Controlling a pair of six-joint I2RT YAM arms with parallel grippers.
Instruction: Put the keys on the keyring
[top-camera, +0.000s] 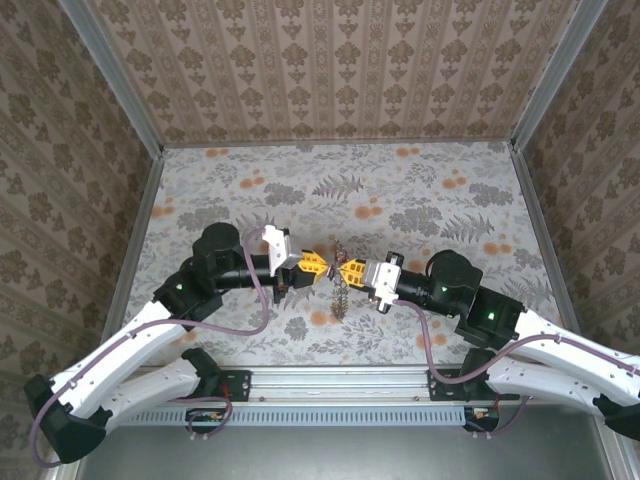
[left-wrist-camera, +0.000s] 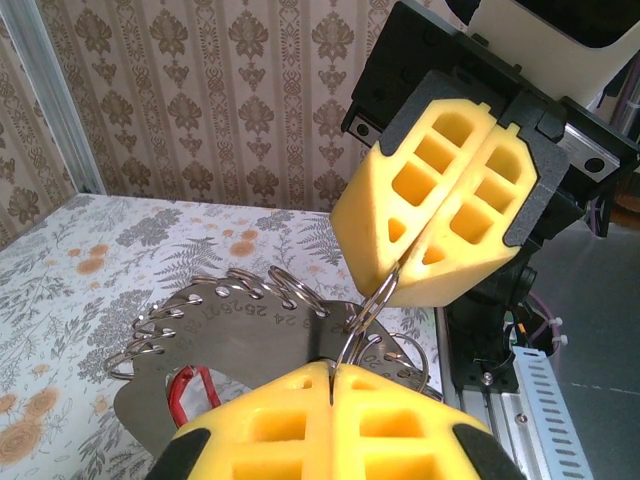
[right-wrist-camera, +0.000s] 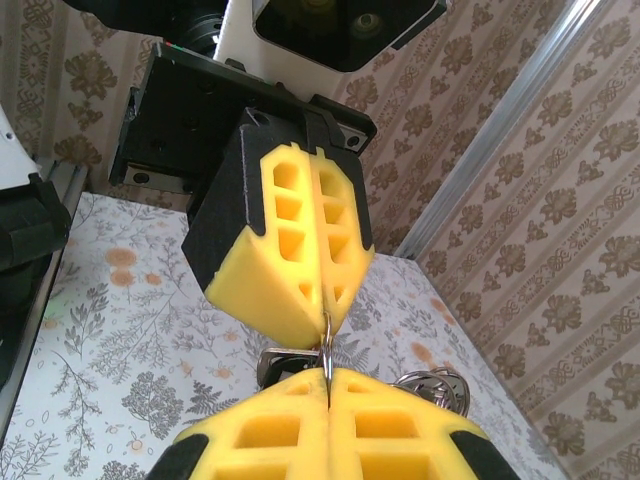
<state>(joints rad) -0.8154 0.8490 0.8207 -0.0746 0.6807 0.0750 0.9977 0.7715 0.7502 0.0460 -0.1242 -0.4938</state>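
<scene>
Mid-table (top-camera: 400, 200): left pincer (top-camera: 316, 266) at 9 o'clock, right pincer (top-camera: 350, 271) at 3, tips near touching. Both clenched on one wire loop of keyring (left-wrist-camera: 372, 300), rest hanging toward 6. No keys made out on that loop. Threading judged not yet done.

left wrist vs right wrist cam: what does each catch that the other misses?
Left wrist: a flat grey metal plate with stamped digits, small silver split rings along its edge, a red loop beneath. Right wrist: the left arm's black-and-white wrist housing, and the thin silver wire ring seen edge-on. Shared: left gripper and right gripper tip to tip, yellow foam jaws shut on that ring, floral tabletop below.
</scene>
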